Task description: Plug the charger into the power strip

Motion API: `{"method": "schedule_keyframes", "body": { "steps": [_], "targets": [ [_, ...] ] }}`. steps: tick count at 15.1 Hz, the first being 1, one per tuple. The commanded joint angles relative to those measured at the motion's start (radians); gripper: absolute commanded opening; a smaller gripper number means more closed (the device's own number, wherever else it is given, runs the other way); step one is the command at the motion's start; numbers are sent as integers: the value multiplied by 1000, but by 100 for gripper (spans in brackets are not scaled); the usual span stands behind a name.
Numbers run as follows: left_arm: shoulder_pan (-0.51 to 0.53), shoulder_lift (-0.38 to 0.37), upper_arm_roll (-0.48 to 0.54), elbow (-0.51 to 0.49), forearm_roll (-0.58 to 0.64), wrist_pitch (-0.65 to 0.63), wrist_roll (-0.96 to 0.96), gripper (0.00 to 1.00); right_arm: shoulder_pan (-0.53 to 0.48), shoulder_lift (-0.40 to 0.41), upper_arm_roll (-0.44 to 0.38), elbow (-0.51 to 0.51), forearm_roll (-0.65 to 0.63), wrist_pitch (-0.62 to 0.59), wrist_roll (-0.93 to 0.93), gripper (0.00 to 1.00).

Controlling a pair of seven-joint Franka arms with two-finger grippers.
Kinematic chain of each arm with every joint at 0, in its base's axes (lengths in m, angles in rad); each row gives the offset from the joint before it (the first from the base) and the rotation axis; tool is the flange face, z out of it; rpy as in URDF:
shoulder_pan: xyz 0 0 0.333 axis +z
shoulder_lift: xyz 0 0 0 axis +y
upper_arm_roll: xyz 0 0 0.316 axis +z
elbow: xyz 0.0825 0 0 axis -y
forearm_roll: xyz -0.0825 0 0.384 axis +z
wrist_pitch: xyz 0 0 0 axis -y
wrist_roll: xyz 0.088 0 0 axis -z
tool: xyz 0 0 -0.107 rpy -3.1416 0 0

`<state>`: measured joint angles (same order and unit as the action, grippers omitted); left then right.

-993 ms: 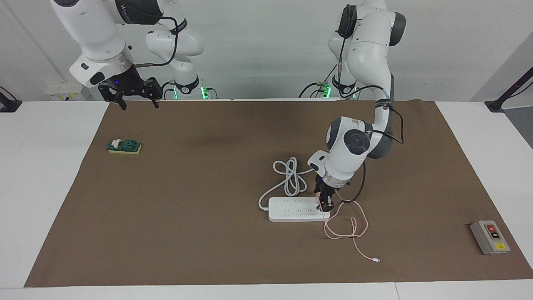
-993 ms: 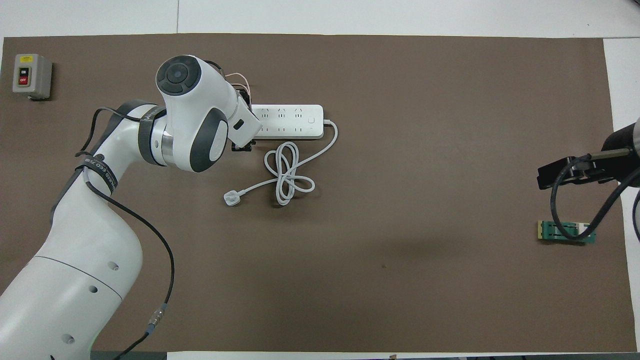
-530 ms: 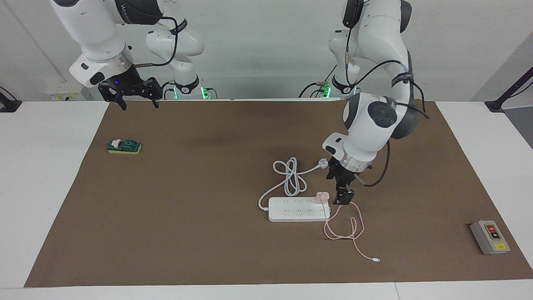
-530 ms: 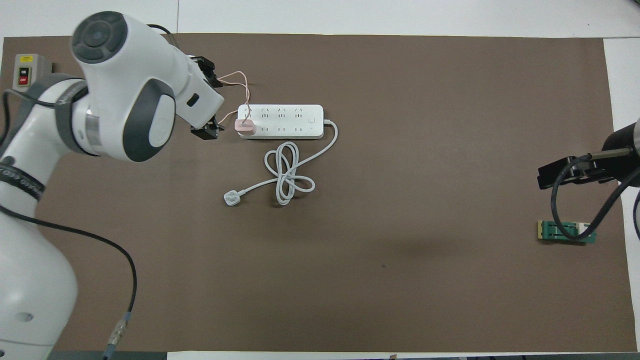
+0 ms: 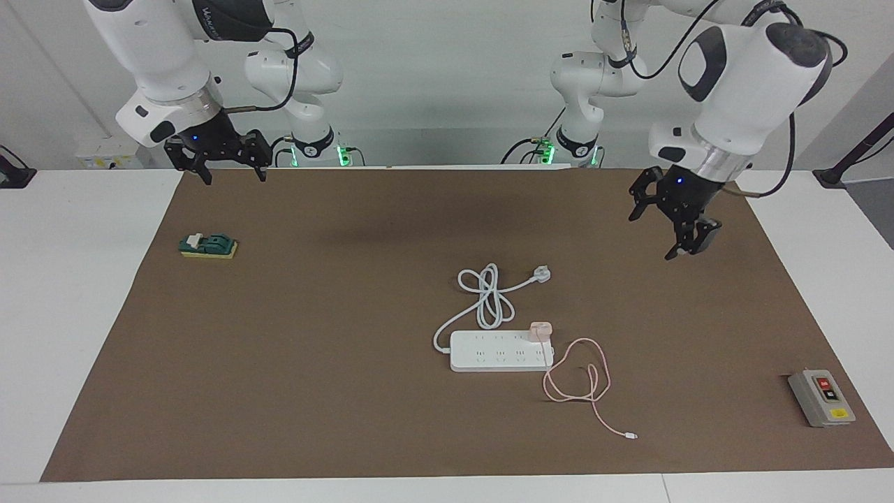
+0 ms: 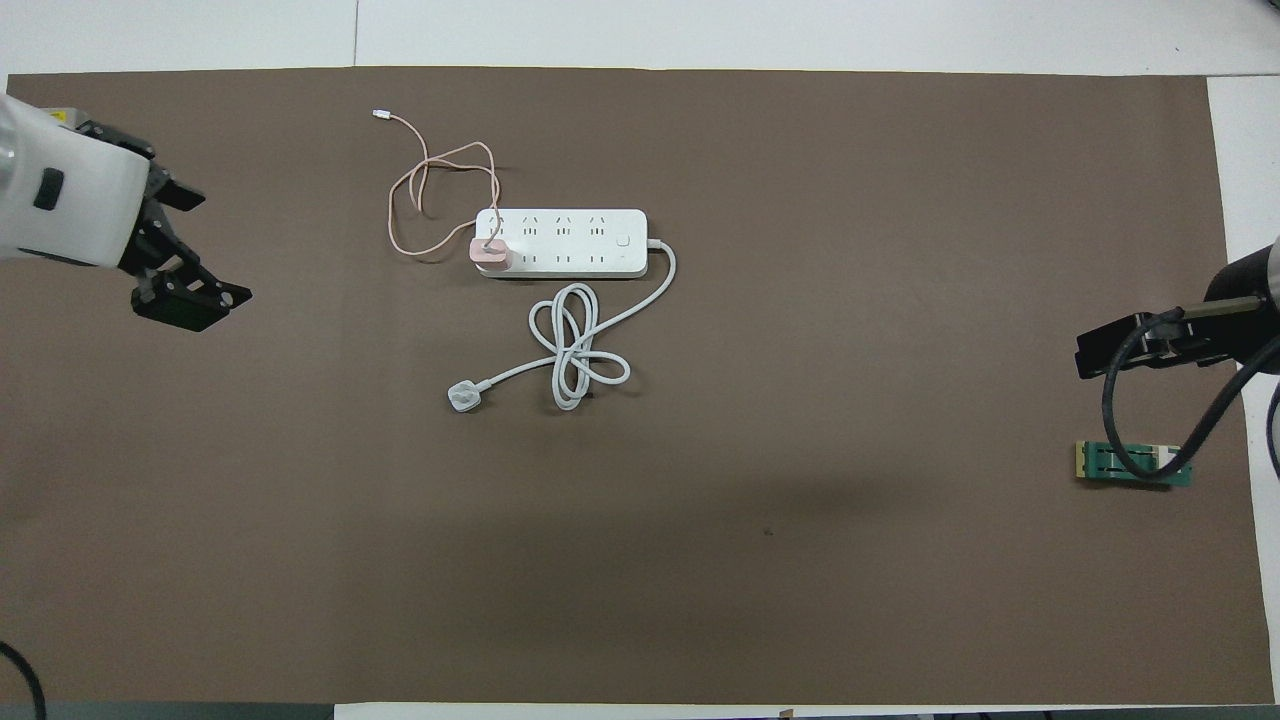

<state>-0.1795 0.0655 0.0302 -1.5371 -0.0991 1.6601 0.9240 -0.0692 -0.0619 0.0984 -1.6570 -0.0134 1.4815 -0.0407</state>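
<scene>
The pale-pink charger (image 5: 540, 330) (image 6: 490, 255) stands upright in a socket at the end of the white power strip (image 5: 499, 351) (image 6: 570, 243) toward the left arm's end. Its thin pink cable (image 5: 580, 377) loops on the mat and ends in a small white connector (image 5: 632, 436). My left gripper (image 5: 662, 227) (image 6: 205, 250) hangs open and empty over the mat, well away from the strip. My right gripper (image 5: 236, 175) waits open and empty over the mat's edge at the right arm's end.
The strip's thick white cord coils nearer the robots and ends in a three-pin plug (image 5: 541, 273) (image 6: 462, 397). A grey button box (image 5: 822, 398) sits at the left arm's end. A green and yellow block (image 5: 208, 246) (image 6: 1132, 463) lies at the right arm's end.
My left gripper opened, let go of the charger, rose and swung away toward its own end. The charger stays seated in the strip. The right arm has not moved.
</scene>
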Motion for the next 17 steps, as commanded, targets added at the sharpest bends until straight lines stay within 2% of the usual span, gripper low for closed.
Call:
{"method": "schedule_keyframes", "body": {
  "steps": [1, 3, 5, 6, 13, 17],
  "targets": [
    [52, -76, 7, -37, 10, -98, -240, 100, -11, -13, 4, -7, 18, 2, 12, 100],
    [104, -111, 7, -35, 12, -158, -522, 100, -11, -13, 4, -7, 16, 2, 12, 100],
    [130, -133, 7, -32, 12, -157, -912, 100, -11, -13, 4, -7, 18, 2, 12, 100],
    [130, -150, 4, -35, 13, -160, -1006, 100, -12, -13, 4, -7, 18, 2, 12, 100],
    [152, -179, 5, -52, 13, -241, -1050, 100, -12, -13, 4, -7, 18, 2, 12, 100],
    [152, -171, 4, -40, 36, -214, -1041, 100, -12, -13, 4, -7, 18, 2, 12, 100]
  ]
}}
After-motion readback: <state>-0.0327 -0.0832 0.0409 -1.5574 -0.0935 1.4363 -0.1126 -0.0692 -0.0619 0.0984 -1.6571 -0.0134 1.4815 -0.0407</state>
